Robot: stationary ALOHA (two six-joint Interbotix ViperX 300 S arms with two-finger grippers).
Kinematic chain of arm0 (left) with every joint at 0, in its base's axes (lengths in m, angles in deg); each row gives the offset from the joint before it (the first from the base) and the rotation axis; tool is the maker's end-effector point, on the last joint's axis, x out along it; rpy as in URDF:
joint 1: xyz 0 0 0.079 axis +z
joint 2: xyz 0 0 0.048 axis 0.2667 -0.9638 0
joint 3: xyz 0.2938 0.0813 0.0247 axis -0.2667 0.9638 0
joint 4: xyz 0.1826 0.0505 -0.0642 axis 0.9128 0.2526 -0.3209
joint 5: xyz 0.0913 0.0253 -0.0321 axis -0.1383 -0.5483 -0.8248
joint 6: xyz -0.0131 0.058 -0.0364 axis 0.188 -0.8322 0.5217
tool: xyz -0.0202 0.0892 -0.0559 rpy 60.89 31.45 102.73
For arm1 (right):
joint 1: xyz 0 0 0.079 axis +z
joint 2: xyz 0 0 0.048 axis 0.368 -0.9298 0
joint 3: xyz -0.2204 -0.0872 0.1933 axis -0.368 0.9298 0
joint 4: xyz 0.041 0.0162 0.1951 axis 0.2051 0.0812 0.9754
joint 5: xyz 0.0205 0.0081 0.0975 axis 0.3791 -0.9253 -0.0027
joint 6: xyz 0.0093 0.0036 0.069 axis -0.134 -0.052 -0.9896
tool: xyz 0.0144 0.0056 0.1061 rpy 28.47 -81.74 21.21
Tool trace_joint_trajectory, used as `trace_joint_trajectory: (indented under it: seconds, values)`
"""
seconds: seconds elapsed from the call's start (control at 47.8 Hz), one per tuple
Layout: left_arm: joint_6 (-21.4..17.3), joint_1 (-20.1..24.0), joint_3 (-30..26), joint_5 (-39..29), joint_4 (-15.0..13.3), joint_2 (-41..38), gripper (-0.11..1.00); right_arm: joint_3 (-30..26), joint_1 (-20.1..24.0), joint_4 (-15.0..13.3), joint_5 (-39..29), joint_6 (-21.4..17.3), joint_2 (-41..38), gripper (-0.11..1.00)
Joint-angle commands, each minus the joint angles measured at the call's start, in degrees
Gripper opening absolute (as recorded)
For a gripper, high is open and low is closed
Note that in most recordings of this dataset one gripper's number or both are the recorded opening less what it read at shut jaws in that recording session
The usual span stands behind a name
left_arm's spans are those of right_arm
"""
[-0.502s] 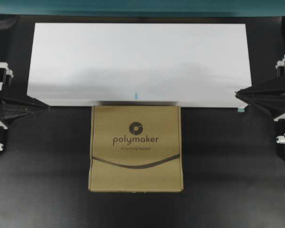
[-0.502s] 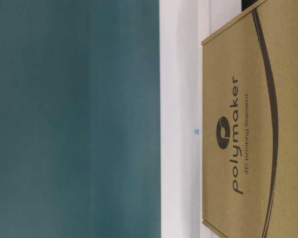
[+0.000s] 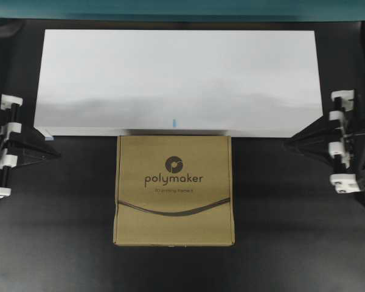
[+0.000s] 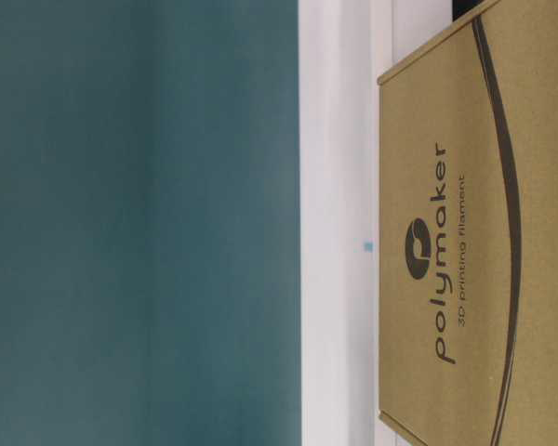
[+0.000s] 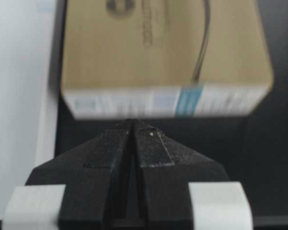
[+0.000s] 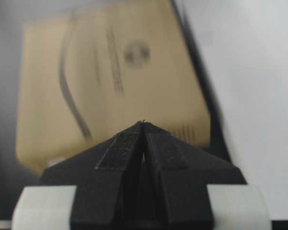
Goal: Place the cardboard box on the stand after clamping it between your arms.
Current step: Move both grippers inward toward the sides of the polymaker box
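Observation:
The brown cardboard box (image 3: 174,190) with the dark "polymaker" print lies flat on the black table, its far edge against the front of the long white stand (image 3: 179,82). My left gripper (image 3: 56,153) is shut and empty, pointing at the box from the far left with a wide gap between them. On the far right my right gripper (image 3: 287,144) is likewise shut and empty, well clear of the box. The left wrist view shows the box's labelled side (image 5: 165,101) beyond the shut tips (image 5: 132,122). In the right wrist view the box (image 6: 115,76) lies ahead of the shut tips (image 6: 143,123).
A teal wall (image 3: 182,9) runs behind the stand. The black tabletop (image 3: 67,243) surrounds the box. The table-level view is rotated sideways and shows the box top (image 4: 474,242), the stand's white edge (image 4: 339,223) and the teal wall (image 4: 139,223).
Both arms have swung and come lower in the overhead view, their shut tips now pointing more toward the box. The right tip has moved inward. The box and stand have not moved.

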Motion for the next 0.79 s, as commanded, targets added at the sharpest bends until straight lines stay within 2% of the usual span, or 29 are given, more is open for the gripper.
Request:
trace_joint_trajectory:
  seconds: [0.0,0.167,0.376,0.481,0.543,0.648,0.773]
  values:
    - [-0.8,-0.2,-1.5,-2.8,0.2,-1.5,0.00,-2.4,0.4,-0.1,-4.6,-0.2,-4.0,-0.01]
    - [-1.8,-0.2,-1.9,-6.6,0.2,-4.0,0.00,-5.4,3.9,-1.2,-9.1,0.1,-12.2,-0.01]
    - [-1.9,-0.6,-2.5,-7.9,0.2,-7.8,0.00,-10.1,8.2,-6.2,-14.9,0.2,-21.7,0.00]
    - [-1.9,-1.1,-3.0,-7.8,0.2,-10.3,0.00,-11.5,8.6,-6.6,-15.7,0.3,-24.7,0.00]
    - [-1.8,-1.5,-3.5,-7.6,0.2,-12.4,0.02,-12.0,8.9,-6.6,-15.7,0.2,-26.0,0.05]
    - [-1.1,-2.1,-4.0,-7.0,0.2,-15.5,0.24,-12.1,9.7,-6.7,-15.3,0.2,-27.9,0.26]
    - [0.0,-2.8,-4.4,-6.2,0.2,-19.7,0.61,-11.9,9.9,-6.6,-14.2,-0.5,-31.1,0.63]
